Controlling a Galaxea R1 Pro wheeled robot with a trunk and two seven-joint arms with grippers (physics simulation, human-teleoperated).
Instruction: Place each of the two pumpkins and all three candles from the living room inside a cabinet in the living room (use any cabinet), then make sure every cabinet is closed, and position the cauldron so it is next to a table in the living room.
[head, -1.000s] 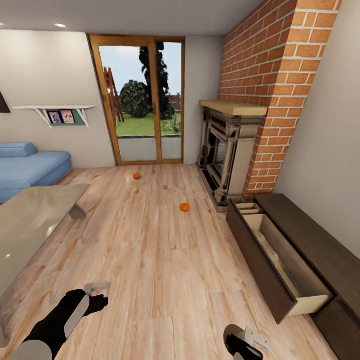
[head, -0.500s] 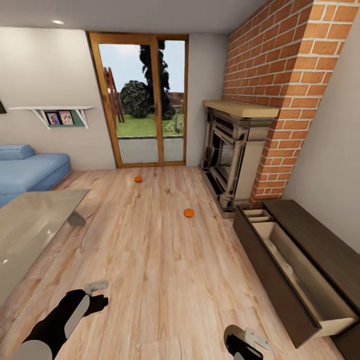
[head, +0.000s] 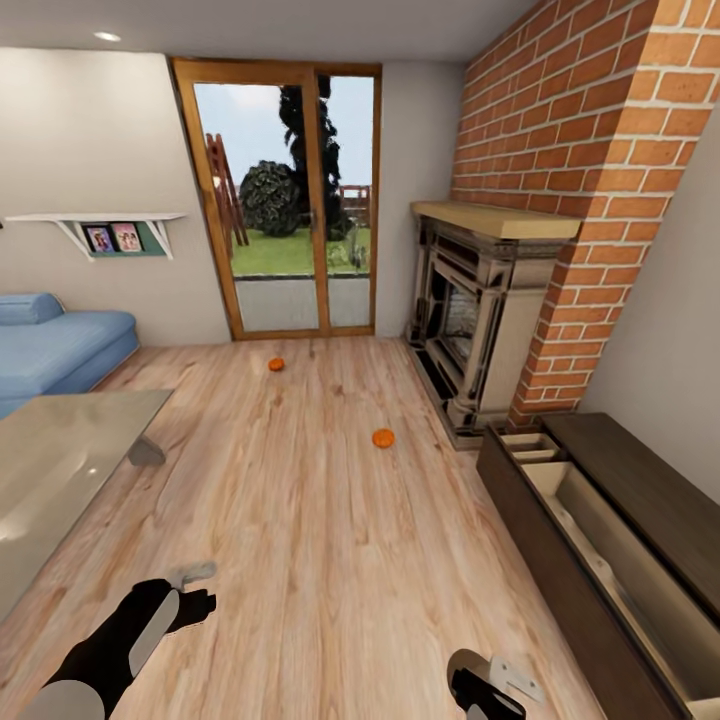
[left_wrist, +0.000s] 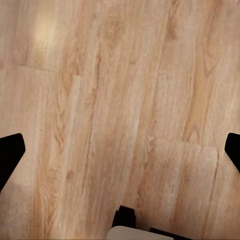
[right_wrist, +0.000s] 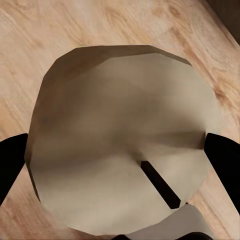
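Two pumpkins (head: 276, 364) (head: 383, 438) loose on the wooden floor, well apart from each other: one near the glass doors, the other nearer the fireplace. Neither yet in the cabinet (head: 560, 590), along the right wall with its long drawer pulled out and its pale inside exposed; contents too unclear to name.

Left gripper (left_wrist: 120, 150) low over bare floorboards, fingers spread wide, nothing between them. Right gripper (right_wrist: 120, 160) with fingers equally wide, one on either side of a pale round object (right_wrist: 120, 135), faceted and beige, possibly a candle; whether gripped or merely framed, not determinable.

Table (head: 60, 470) at the left, grey top reflecting the room.

Judged progress: early to middle. Still to do, on this evidence: collecting both pumpkins, stowing them, pushing the drawer shut, and setting the cauldron beside the table. Candle count in the drawer not determinable.
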